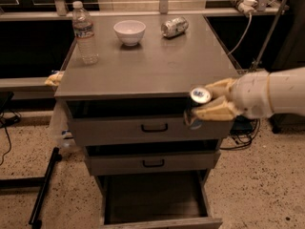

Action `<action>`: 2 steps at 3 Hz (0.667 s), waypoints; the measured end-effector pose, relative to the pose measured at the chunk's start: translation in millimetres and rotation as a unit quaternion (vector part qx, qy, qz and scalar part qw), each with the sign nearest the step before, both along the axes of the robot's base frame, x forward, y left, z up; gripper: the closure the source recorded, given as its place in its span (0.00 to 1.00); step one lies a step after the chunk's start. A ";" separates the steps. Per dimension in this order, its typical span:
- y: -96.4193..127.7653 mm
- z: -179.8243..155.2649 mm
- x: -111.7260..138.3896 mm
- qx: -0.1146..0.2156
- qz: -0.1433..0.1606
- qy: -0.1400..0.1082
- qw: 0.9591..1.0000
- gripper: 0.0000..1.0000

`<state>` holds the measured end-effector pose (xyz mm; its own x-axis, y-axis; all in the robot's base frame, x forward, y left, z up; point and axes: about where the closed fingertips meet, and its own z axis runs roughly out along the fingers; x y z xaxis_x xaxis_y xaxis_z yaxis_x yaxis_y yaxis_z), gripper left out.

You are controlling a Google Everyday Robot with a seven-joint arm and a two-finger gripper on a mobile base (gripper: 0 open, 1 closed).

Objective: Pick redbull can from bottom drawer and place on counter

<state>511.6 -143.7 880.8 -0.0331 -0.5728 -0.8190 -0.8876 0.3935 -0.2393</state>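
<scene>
The pincer (201, 104) reaches in from the right on a white arm (276, 92). Its two tan fingers (217, 112) pinch the redbull can (200, 95) between them. The can is held in the air just in front of the tabletop's (152, 68) front edge, near its right corner. It is level with the right end of the top drawer (143, 128), and its silver top is turned toward the camera (the blue of its body shows just below the fingers). It rests on nothing.

Well below it, the bottom drawer (152, 199) stands pulled out, with a dark interior. The middle drawer (152, 163) above it is pushed in.

Along the far side of the tabletop stand a clear water bottle (85, 32) at the left and a white bowl (129, 31) near the middle. A silvery can (174, 26) lies on its side to the right of the bowl.
</scene>
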 end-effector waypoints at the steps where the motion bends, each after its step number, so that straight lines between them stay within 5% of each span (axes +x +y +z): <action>1: -3.4 17.5 3.9 0.009 -0.013 0.000 1.000 1.00; 2: -2.8 16.7 3.6 0.009 -0.012 0.000 1.000 1.00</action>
<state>515.2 -146.5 897.5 -0.0465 -0.5576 -0.8288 -0.8774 0.4194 -0.2329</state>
